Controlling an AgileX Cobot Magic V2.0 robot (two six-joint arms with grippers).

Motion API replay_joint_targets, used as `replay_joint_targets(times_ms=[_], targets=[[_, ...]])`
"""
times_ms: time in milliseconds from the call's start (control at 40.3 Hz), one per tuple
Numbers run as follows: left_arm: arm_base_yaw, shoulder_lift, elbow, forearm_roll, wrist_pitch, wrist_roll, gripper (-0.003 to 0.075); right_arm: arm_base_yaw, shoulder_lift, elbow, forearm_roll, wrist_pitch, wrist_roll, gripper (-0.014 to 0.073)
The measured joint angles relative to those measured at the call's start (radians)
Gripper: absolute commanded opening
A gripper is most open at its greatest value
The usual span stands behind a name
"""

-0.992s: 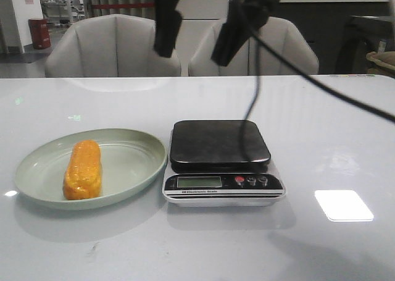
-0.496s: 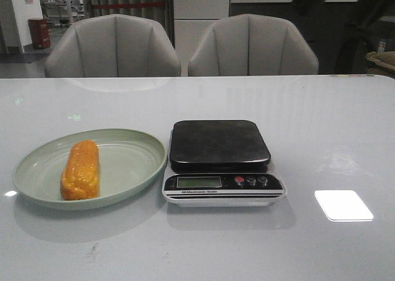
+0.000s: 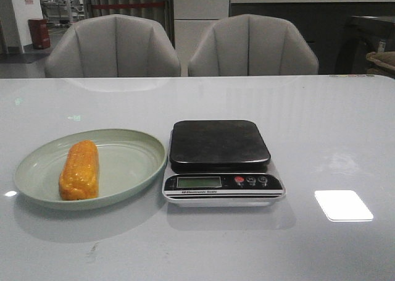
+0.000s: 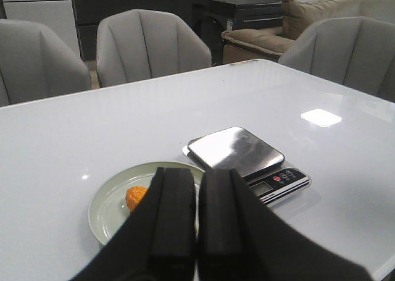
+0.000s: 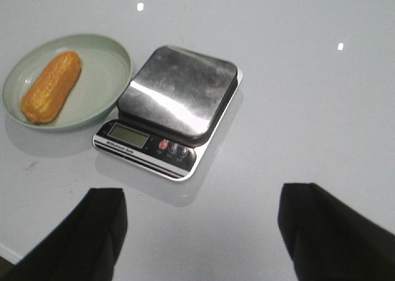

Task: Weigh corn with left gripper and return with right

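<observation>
- The corn (image 3: 79,170) lies lengthwise in the pale green plate (image 3: 133,163) on the white table (image 3: 321,126), just left of the scale (image 3: 221,160) (its platform bare).
- The left tool (image 4: 196,222) hangs above the table, fingers pressed together on nothing.
- The right tool (image 5: 203,228) is spread wide, well above the scale.

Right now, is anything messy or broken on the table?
No, nothing stands out. The corn lies whole on the green plate, toward one side of it. The scale sits flat beside the plate with nothing on its dark platform. I see no spills and no damage.
</observation>
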Motion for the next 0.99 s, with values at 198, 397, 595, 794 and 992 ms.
replay_joint_targets(times_ms=[198, 397, 595, 794, 992], targets=[[0.0, 0.0, 0.0, 0.0, 0.0, 0.0, 0.0132, 0.0, -0.326, 0.164, -0.002, -0.144, -0.011, 0.0606], [0.0, 0.0, 0.0, 0.0, 0.0, 0.0, 0.0132, 0.0, -0.442, 0.307, -0.003, -0.243, -0.013, 0.0606], [0.0, 0.0, 0.0, 0.0, 0.0, 0.0, 0.0132, -0.001, -0.445, 0.349, -0.003, -0.339, -0.014, 0.0475], [0.0, 0.0, 0.0, 0.0, 0.0, 0.0, 0.0132, -0.001, -0.446, 0.349, -0.003, -0.334, -0.014, 0.0168], [0.0, 0.0, 0.0, 0.0, 0.0, 0.0, 0.0132, -0.001, -0.446, 0.349, -0.003, -0.328, -0.015, 0.0165]])
